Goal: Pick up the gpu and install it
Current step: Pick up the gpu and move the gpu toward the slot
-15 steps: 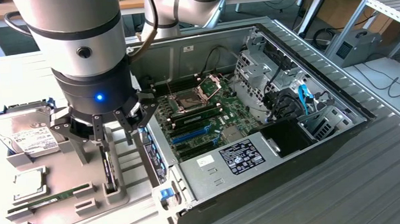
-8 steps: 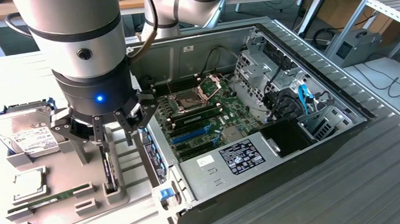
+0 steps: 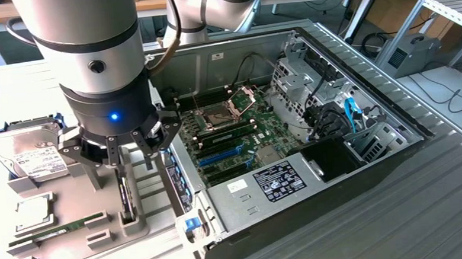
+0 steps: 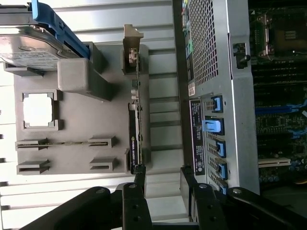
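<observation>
Counting the parts, we found one of each: one silver hard drive with a white label (image 3: 33, 153), one square pale processor chip (image 3: 32, 212), one narrow green memory stick (image 3: 66, 226), and one gpu (image 3: 123, 191), a thin black expansion card. The gpu stood on its long edge in a slot of the grey moulded fixture tray (image 3: 71, 247). One open dark metal computer case (image 3: 315, 214) lay just beside the tray, on the exterior view's right. The single arm's black gripper (image 3: 132, 163) hung directly above the card, fingers partly open and nothing between them.

The exterior view gave us the green motherboard (image 3: 231, 135) inside the case. The wrist view gave us the card edge-on, with its pale metal bracket (image 4: 133, 36) at the end away from the gripper. One fingertip (image 4: 140, 173) lay over the card's near end, and we could not tell whether it touched. The case's perforated rear panel (image 4: 206, 43) ran alongside.
</observation>
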### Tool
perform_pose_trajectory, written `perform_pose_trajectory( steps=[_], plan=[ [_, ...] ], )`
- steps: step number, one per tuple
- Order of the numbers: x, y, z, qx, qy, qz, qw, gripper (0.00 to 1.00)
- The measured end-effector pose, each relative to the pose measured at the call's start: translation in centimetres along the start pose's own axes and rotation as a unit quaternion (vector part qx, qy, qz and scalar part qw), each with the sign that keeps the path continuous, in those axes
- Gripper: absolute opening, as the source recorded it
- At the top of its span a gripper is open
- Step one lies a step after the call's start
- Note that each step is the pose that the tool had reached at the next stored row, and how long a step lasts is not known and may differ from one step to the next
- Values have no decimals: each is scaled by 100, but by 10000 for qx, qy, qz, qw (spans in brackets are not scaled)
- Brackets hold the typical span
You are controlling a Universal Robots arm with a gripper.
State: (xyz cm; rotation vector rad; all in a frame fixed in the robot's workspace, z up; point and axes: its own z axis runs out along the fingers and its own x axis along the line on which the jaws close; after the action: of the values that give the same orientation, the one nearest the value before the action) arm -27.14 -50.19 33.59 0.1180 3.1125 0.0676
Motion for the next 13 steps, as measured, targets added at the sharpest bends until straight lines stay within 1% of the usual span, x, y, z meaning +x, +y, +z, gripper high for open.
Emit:
perform_pose_trajectory(
  steps=[13],
  plan=[
    [31,4,43,-1,-1,0,10000,42]
  ],
)
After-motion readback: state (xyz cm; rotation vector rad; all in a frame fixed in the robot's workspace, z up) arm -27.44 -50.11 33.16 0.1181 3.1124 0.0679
